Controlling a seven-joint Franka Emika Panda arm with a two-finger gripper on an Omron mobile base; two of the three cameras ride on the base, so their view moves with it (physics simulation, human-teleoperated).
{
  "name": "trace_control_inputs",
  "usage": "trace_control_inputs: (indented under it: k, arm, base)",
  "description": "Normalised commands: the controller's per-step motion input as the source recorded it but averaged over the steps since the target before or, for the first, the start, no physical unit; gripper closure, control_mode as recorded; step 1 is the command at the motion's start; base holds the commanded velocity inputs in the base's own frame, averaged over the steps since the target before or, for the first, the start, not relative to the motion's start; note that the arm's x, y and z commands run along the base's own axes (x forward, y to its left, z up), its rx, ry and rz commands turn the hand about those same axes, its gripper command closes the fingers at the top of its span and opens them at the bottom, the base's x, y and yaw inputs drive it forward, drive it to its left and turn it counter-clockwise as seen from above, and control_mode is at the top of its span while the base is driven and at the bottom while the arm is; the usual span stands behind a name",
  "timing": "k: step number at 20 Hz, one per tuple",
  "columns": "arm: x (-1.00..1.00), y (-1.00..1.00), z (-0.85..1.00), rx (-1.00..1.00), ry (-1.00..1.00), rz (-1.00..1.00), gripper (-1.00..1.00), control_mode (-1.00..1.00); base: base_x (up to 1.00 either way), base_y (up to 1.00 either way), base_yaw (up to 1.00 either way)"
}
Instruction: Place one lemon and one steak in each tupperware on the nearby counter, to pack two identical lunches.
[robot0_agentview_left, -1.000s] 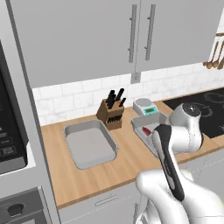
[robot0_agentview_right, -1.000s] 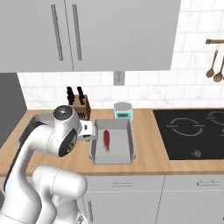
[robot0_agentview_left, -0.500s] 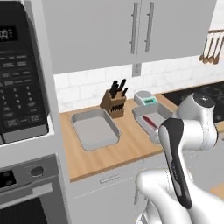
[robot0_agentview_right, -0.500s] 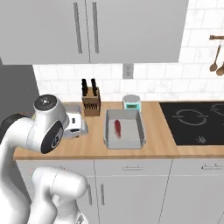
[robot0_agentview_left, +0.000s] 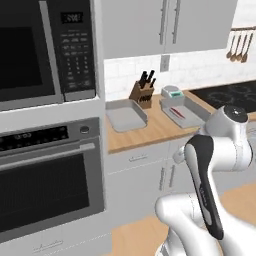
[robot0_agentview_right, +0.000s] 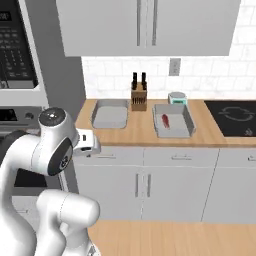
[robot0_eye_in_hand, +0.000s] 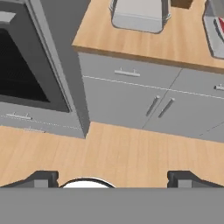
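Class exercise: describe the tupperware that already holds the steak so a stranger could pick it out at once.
Find the wooden counter between the oven column and the black cooktop. Two pale-grey trays sit either side of the knife block. Yours is the tupperware nearer the cooktop, the one with the red steak inside.

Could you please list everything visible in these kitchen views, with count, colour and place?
tupperware: two, pale grey, side by side on the counter; the left one looks empty, the right one holds a steak
steak: one, red, in the right tupperware
counter: one, light-brown wood
knife block: one, brown with dark handles, at the wall between the tupperware
kitchen scale: one, grey with teal front, behind the right tupperware
stovetop: one, black, right end of the counter
microwave: one, black and steel, above the oven
oven: one, steel, left of the counter
wooden utensils: brown, hanging on the wall at right
gripper: one, open, holding nothing, pointing at the floor
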Motion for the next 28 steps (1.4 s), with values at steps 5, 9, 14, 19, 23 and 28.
trace_control_inputs:
  k: [5,9,14,19,23,28]
  arm:
    - [0.0,0.0,0.0,0.0,0.0,0.0,-1.0,1.0]
    - [0.0,0.0,0.0,0.0,0.0,0.0,-1.0,1.0]
    - [0.0,0.0,0.0,0.0,0.0,0.0,-1.0,1.0]
    - [0.0,0.0,0.0,0.0,0.0,0.0,-1.0,1.0]
    - [0.0,0.0,0.0,0.0,0.0,0.0,-1.0,1.0]
    - [0.0,0.0,0.0,0.0,0.0,0.0,-1.0,1.0]
  base:
    - [-0.48,1.0,0.39]
    - [-0.21,1.0,0.44]
    - [-0.42,1.0,0.3]
    - [-1.0,0.77,0.04]
    - [-1.0,0.62,0.0]
    - [-0.74,0.97,0.0]
